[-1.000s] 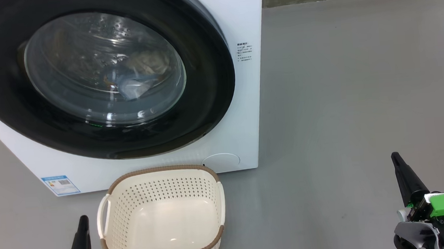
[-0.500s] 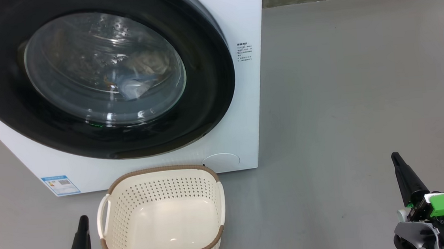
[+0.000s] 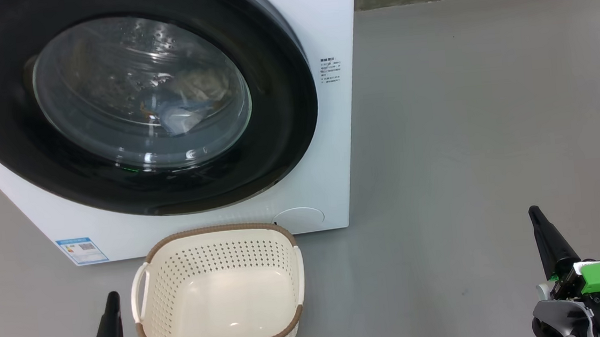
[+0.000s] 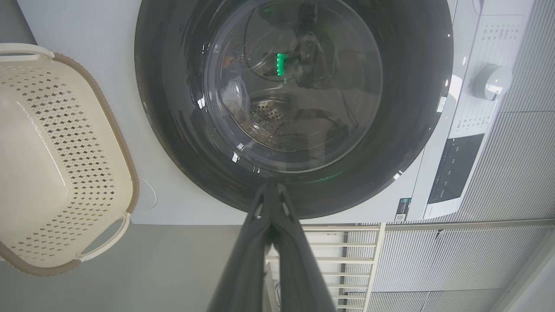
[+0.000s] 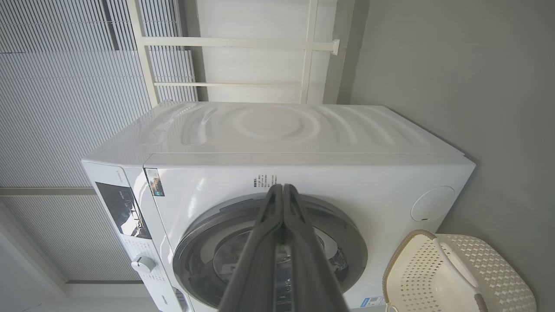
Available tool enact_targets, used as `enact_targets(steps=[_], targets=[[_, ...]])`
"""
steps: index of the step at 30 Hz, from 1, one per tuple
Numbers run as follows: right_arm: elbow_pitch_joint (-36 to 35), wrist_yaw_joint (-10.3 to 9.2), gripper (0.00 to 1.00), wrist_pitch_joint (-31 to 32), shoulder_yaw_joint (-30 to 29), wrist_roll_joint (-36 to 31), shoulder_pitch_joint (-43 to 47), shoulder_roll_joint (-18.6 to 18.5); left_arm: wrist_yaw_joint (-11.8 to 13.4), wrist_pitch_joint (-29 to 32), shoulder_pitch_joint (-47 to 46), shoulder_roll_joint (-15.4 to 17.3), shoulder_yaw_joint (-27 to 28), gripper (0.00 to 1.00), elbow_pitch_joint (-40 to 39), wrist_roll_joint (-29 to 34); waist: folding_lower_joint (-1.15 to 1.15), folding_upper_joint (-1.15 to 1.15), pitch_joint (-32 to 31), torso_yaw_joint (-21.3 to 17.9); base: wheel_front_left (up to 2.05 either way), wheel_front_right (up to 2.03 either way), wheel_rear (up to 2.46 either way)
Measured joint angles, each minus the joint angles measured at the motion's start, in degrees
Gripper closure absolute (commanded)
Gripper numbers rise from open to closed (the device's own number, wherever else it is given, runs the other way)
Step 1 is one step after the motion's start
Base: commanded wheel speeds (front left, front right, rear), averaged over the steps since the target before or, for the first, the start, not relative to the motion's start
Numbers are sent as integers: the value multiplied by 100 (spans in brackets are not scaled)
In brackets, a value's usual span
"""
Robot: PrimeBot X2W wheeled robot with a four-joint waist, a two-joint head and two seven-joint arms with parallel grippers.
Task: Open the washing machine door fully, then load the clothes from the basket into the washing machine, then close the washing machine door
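Change: I find none over the last second. The door, the basket and both my arms sit just where they were, and the head camera has not shifted either.
Left pincer: my left pincer is parked at 7 o'clock in the head view, just beside the basket's left handle and clear of it. In its wrist view my two fingers are pressed together with nothing between them.
Right pincer: my right pincer waits at 4 o'clock over the grey floor, well apart from the machine. Its fingers meet tip to tip and hold nothing.
Washing machine door: the washing machine door is at 11 o'clock, lying flush on the front of the washing machine. I see no gap along the black rim.
Clothes: the clothes are behind the glass, inside the drum, a pale blue and cream heap with a touch of orange, toward 5 o'clock in the window.
Basket: the basket is at 6 o'clock on the floor, near the foot of the machine, with nothing in it.
Meaning: I judge that all three steps are done. With nothing left to grasp, my stillness reads as the end of the job.
Doubt: I cannot tell whether the latch has caught. I can only see that the door lies flush.
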Motion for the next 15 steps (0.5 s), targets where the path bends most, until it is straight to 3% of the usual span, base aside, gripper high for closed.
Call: enact_targets(steps=[15], targets=[[0,0,100,0,-4,0,0,0,0,0,0,0,0,100,0,0,0,0,0,0,0,0,0]])
